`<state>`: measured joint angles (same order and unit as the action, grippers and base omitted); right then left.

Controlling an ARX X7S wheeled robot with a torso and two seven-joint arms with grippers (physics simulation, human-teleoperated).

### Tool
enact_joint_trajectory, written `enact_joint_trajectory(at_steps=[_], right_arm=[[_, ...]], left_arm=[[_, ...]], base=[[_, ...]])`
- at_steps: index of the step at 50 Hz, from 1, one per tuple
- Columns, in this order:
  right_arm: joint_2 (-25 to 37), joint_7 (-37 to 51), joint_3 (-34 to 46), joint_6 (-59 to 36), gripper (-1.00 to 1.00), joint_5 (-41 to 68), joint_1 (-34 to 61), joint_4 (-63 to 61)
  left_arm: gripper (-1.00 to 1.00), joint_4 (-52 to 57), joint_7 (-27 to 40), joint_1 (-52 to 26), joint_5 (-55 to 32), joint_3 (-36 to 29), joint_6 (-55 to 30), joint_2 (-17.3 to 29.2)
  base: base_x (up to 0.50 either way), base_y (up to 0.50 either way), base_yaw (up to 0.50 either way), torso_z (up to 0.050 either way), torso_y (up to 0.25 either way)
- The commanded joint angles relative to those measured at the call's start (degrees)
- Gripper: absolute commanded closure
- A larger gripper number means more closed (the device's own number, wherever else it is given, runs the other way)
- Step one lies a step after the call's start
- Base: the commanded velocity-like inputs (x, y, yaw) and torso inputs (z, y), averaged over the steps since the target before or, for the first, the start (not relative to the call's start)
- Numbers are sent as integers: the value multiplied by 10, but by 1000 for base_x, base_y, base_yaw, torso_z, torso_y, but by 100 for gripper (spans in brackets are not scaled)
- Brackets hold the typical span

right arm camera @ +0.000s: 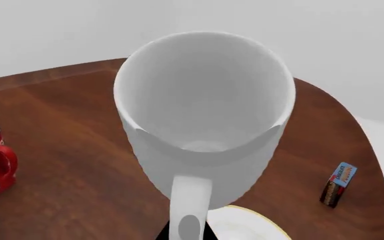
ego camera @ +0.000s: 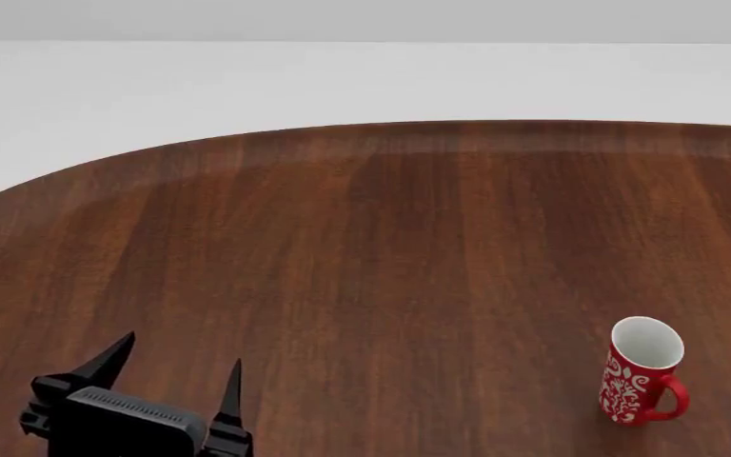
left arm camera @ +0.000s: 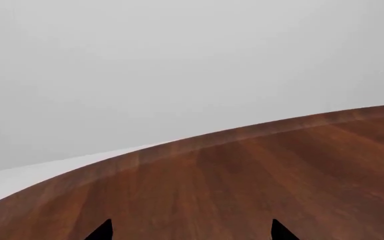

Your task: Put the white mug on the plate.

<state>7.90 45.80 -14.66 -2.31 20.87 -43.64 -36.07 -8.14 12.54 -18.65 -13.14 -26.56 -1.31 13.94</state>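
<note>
The right pincer is holding the white mug (right arm camera: 205, 115) by its handle, up over the table (ego camera: 379, 248); the pincer itself is hidden from me. The plate (right arm camera: 245, 225) is peeking out just under the mug. Next, the mug needs lowering onto it. The left pincer (ego camera: 178, 367) is sitting spread wide, holding nothing. The red mug (ego camera: 642, 369) and a small snack bar (right arm camera: 337, 185) are standing off to the sides, not blocking.

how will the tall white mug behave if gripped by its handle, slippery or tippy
The glossy tall white mug probably slides against hard pads. Held only at its loop handle, the body likely swings or tilts. It looks rigid and empty, so fairly light.
</note>
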Motion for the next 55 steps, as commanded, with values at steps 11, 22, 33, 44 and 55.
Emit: enact_joint_trajectory(at_steps=[11, 22, 33, 44, 55], right_arm=[[-30, -29, -30, 0, 100, 22, -1, 36], [-59, -50, -36, 29, 100, 4, -10, 54], [-78, -59, -36, 55, 100, -18, -13, 74], [-78, -63, -43, 71, 100, 19, -13, 113], [-78, -68, -50, 77, 100, 68, -13, 141]], left_arm=[[-100, 5, 2, -6, -1, -8, -10, 1], [-100, 9, 3, -5, -2, -12, -12, 3], [-100, 0, 0, -7, -3, -15, -5, 2], [-100, 2, 0, -5, -5, -18, -3, 4], [-100, 7, 2, -2, -7, -21, -7, 8]], base=[[0, 0, 0, 0, 0], [0, 0, 0, 0, 0], [0, 0, 0, 0, 0], [0, 0, 0, 0, 0], [0, 0, 0, 0, 0]])
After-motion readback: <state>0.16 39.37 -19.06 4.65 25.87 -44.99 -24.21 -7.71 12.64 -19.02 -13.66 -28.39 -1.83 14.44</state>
